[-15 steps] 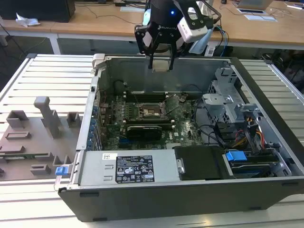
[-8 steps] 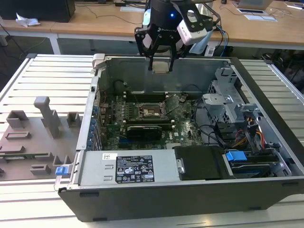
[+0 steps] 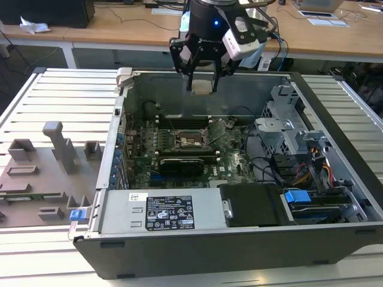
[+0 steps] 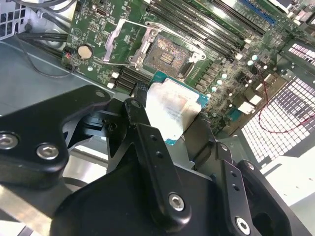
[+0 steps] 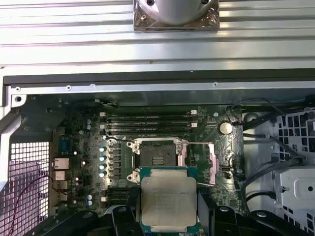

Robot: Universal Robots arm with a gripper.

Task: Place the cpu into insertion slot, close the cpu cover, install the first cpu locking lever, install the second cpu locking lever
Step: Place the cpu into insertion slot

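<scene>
Exterior view: the gripper (image 3: 203, 85) clenches the chip (image 3: 203, 89) by its edges above the open computer case (image 3: 239, 251); in the first wrist view, the socket (image 5: 157, 156) lies bare, its cover (image 5: 211, 164) flipped open.

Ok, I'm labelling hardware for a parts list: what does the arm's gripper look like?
The gripper is black, with jointed linkage fingers pinned by silver screws. A small blue light glows on its body. A white and grey box is mounted on its side, and a blue cable hangs next to that box.
</scene>
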